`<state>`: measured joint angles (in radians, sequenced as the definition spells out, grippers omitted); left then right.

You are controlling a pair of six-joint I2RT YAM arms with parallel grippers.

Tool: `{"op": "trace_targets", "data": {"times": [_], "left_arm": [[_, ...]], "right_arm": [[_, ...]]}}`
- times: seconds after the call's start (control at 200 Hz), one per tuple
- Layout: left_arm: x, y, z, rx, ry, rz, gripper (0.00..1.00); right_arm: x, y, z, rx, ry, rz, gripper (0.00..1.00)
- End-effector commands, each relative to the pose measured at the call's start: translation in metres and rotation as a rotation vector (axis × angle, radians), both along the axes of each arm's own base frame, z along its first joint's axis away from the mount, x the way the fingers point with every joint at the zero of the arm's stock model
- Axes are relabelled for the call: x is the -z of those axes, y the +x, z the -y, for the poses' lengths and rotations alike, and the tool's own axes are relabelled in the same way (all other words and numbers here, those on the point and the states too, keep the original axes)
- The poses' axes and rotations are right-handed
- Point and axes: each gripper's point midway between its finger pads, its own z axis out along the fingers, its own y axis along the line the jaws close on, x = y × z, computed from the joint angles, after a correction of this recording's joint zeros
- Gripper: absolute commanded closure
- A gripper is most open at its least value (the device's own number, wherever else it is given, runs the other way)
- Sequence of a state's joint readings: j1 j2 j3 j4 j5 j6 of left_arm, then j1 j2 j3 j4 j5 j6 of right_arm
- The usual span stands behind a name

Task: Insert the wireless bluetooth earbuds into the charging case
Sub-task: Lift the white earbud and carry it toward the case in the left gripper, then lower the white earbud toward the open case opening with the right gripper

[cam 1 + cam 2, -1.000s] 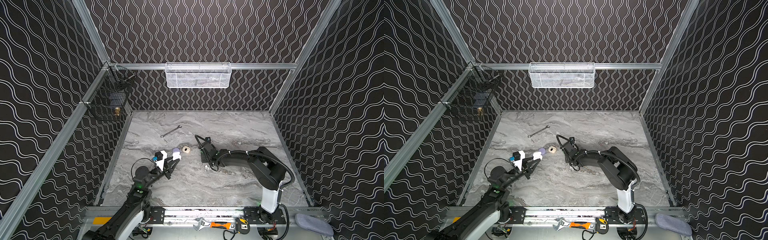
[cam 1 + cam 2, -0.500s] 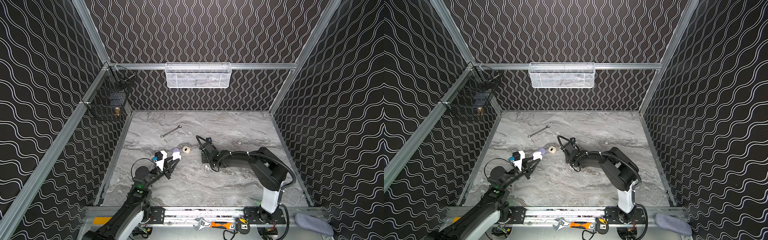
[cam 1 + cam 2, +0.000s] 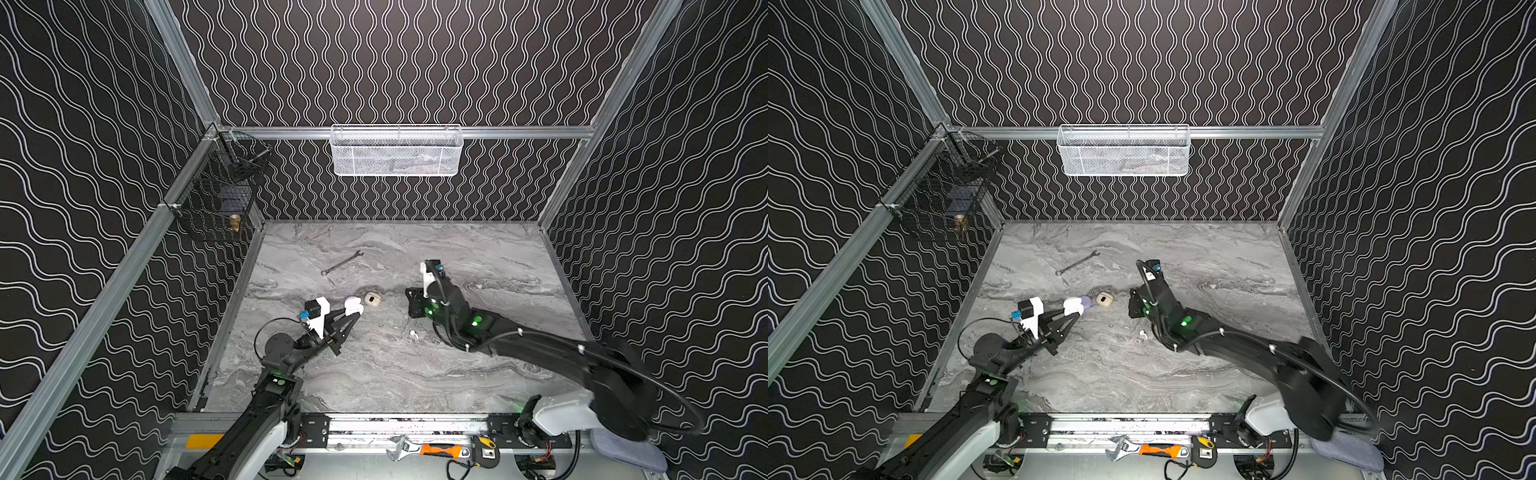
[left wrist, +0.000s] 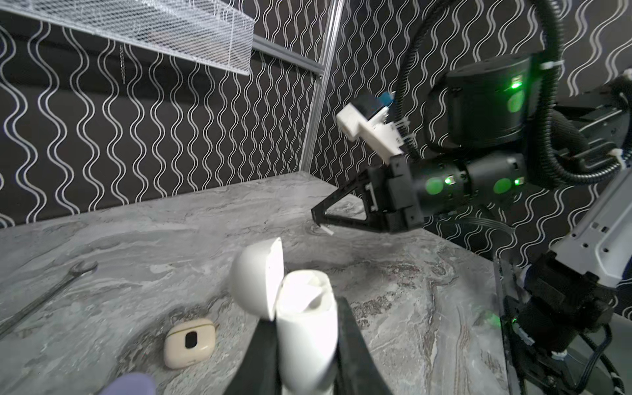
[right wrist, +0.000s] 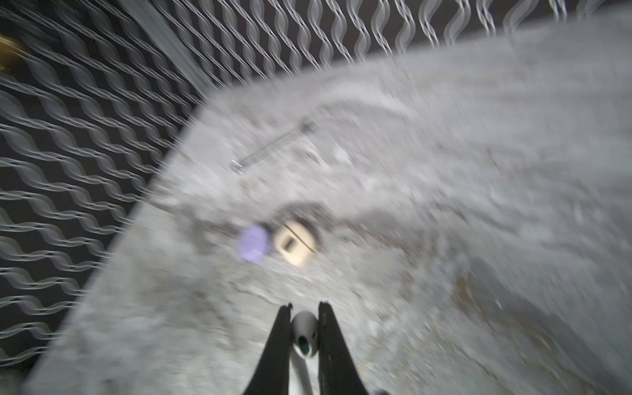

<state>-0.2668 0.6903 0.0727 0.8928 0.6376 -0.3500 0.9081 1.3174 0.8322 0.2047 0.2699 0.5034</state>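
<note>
Partway, by my reading: no earbud visibly seated; the sockets are hard to read. Left hand [image 3: 353,312] is clamped on a glossy white egg-shaped plastic charging case [image 4: 304,328], lid open, raised just beside a closed beige rounded case [image 3: 372,299] on the grey marbled worktop [image 3: 415,374]. Right hand [image 5: 304,306] is pinched on a small white stemmed earbud [image 5: 303,330], arm outstretched, lifted near the beige case. A second white earbud [image 3: 412,333] lies loose nearby.

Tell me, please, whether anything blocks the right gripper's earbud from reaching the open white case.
Nothing visible: only open air separates the earbud in the right gripper from the white case, lid open, in the left gripper.
</note>
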Motion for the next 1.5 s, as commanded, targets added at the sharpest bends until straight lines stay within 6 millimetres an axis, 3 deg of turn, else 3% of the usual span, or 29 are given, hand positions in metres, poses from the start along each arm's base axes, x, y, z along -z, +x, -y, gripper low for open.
{"op": "trace_targets", "data": {"times": [0.0, 0.165, 0.265, 0.395, 0.801, 1.021, 1.246, 1.496], "left_arm": [[-0.044, -0.015, 0.002, 0.065, -0.091, 0.139, 1.0], [-0.079, -0.038, 0.005, 0.161, -0.17, 0.272, 1.0], [-0.095, -0.048, 0.005, 0.209, -0.21, 0.32, 1.0], [-0.107, -0.053, 0.006, 0.241, -0.223, 0.337, 1.0], [-0.111, -0.067, 0.004, 0.231, -0.195, 0.343, 1.0], [-0.103, -0.085, 0.013, 0.307, -0.153, 0.394, 1.0], [-0.08, -0.086, 0.028, 0.308, -0.081, 0.427, 1.0], [-0.067, -0.095, 0.037, 0.293, 0.014, 0.469, 1.0]], "right_arm": [[-0.077, -0.023, -0.008, -0.095, 0.186, 0.22, 0.92], [-0.144, -0.084, -0.015, -0.27, 0.35, 0.436, 0.91], [-0.164, -0.119, -0.025, -0.378, 0.422, 0.532, 0.9], [-0.177, -0.147, -0.042, -0.467, 0.463, 0.6, 0.9], [-0.188, -0.178, -0.076, -0.587, 0.487, 0.657, 0.9], [-0.184, -0.194, -0.067, -0.595, 0.488, 0.713, 0.9], [-0.163, -0.194, -0.053, -0.57, 0.467, 0.73, 0.89], [-0.147, -0.195, -0.054, -0.572, 0.447, 0.761, 0.89]]}}
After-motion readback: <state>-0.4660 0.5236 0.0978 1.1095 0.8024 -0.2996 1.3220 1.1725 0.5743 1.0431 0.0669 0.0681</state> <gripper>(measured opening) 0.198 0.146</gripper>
